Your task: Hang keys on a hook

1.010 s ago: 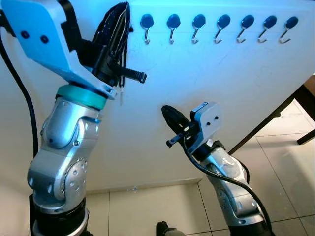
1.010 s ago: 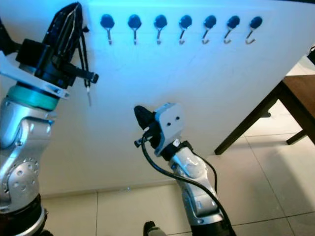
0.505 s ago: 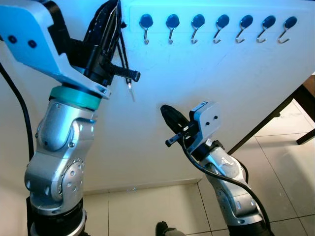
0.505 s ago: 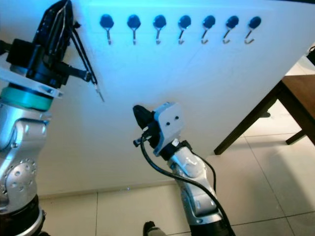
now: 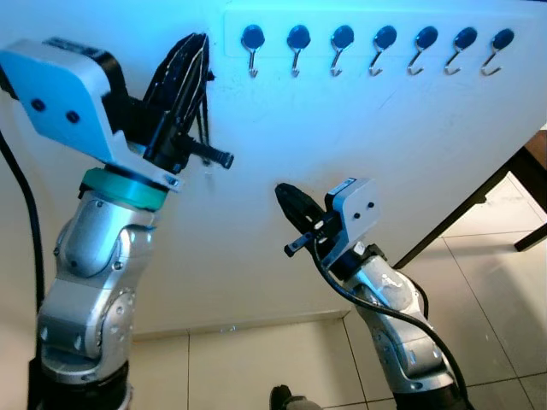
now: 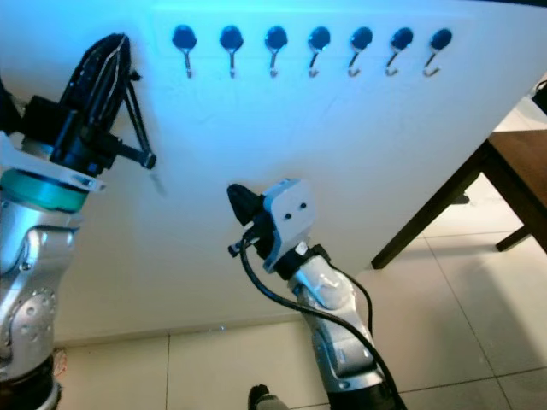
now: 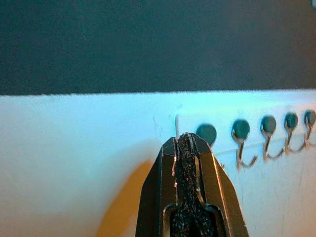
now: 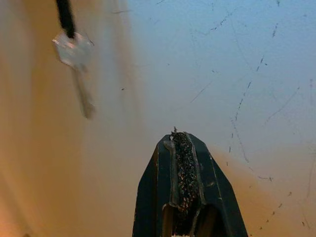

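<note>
A row of several metal hooks [image 5: 251, 47] on blue round bases runs along the top of a white board [image 5: 367, 145]. My left gripper [image 5: 196, 43] is raised just left of the leftmost hook [image 7: 206, 133] and is shut on a black key cord [image 5: 205, 90]. The cord hangs down beside the fingers, and a silver key [image 8: 74, 52] dangles blurred at its end. My right gripper [image 5: 283, 194] is shut with nothing in it. It is held low in front of the board, below and to the right of the key.
A dark wooden table [image 5: 536, 158] with a slanted leg [image 5: 457, 218] stands at the right, behind the board's edge. Pale floor tiles [image 5: 273, 359] lie below, and a cream wall [image 5: 34, 256] is on the left.
My left arm has dropped a little and shifted left. The cord and key, swung out to the right half a second ago, have swung back in. The right arm has hardly moved.
</note>
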`<state>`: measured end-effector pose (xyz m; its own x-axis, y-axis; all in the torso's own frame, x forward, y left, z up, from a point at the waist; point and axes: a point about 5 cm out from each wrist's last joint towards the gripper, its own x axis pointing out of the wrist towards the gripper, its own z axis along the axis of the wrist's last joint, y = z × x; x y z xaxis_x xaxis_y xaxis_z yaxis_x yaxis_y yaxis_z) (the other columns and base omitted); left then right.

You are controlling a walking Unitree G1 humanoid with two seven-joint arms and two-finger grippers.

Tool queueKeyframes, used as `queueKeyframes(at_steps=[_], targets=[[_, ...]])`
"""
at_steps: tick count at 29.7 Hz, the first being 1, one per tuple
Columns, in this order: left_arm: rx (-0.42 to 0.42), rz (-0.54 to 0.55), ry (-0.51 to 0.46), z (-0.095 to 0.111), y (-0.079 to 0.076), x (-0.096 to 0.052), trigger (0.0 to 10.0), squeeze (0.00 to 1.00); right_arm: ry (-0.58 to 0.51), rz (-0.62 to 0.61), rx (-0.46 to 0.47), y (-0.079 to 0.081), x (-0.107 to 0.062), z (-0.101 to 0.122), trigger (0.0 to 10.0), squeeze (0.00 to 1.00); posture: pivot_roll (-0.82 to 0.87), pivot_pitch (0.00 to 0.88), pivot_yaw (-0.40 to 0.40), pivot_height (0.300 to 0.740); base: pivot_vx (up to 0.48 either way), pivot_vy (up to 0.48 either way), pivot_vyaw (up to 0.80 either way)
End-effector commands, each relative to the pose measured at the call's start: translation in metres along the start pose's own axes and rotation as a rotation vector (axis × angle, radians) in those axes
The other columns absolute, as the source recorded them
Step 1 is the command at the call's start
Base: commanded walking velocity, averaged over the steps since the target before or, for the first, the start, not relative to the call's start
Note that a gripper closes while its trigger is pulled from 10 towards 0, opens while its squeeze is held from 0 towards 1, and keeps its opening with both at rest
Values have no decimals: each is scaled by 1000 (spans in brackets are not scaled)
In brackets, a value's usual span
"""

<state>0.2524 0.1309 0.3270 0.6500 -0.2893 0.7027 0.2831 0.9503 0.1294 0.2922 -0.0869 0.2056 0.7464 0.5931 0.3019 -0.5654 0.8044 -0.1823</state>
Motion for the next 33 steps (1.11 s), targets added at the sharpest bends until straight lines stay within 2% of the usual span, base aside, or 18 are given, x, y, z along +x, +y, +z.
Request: queueKeyframes(at_steps=[1,10,12,15,17,18,19,20,21,24,25,27,28,31,33], targets=[[29,-12,3,-3,3,-4,10000,0,22,-1,6,1,-2,-6,10000,0,-76,144,7,740,0,0,0],[69,-16,13,-6,4,-6,10000,0,24,-5,0,-2,0,-8,10000,0,-75,123,14,740,0,0,0],[120,13,38,-6,15,-14,10000,0,26,-9,-3,-3,2,-11,10000,0,-66,103,18,740,0,0,0],[136,20,46,-6,19,-17,10000,0,26,-10,-3,-3,2,-12,10000,0,-64,100,20,740,0,0,0],[179,37,111,-10,29,-32,10000,0,23,-12,-6,-3,4,-13,10000,0,-62,87,25,740,0,0,0],[179,37,111,-10,29,-32,10000,0,23,-12,-6,-3,4,-13,10000,0,-62,87,25,740,0,0,0],[185,45,146,-12,33,-41,10000,0,21,-13,-7,-4,4,-12,10000,0,-62,87,25,740,0,0,0],[185,45,146,-12,33,-41,10000,0,21,-13,-7,-4,4,-12,10000,0,-62,87,25,740,0,0,0],[193,55,188,-16,38,-52,10000,0,20,-15,-8,-4,5,-13,10000,0,-58,80,33,740,0,0,0],[211,103,355,-30,53,-102,10000,0,8,-31,-15,-8,7,-11,10000,0,-59,77,43,740,0,0,0],[211,103,355,-30,53,-102,10000,0,8,-31,-15,-8,7,-11,10000,0,-59,77,43,740,0,0,0],[207,129,434,-34,57,-126,10000,0,-1,-39,-17,-9,8,-9,10000,0,-55,73,47,740,0,0,0],[207,129,434,-34,57,-126,10000,0,-1,-39,-17,-9,8,-9,10000,0,-55,73,47,740,0,0,0],[181,170,510,-38,58,-148,10000,0,-14,-51,-22,-11,9,-8,10000,0,-55,61,56,740,0,0,0],[184,170,523,-38,58,-152,10000,0,-17,-56,-24,-11,10,-8,10000,0,-56,57,57,740,0,0,0]])
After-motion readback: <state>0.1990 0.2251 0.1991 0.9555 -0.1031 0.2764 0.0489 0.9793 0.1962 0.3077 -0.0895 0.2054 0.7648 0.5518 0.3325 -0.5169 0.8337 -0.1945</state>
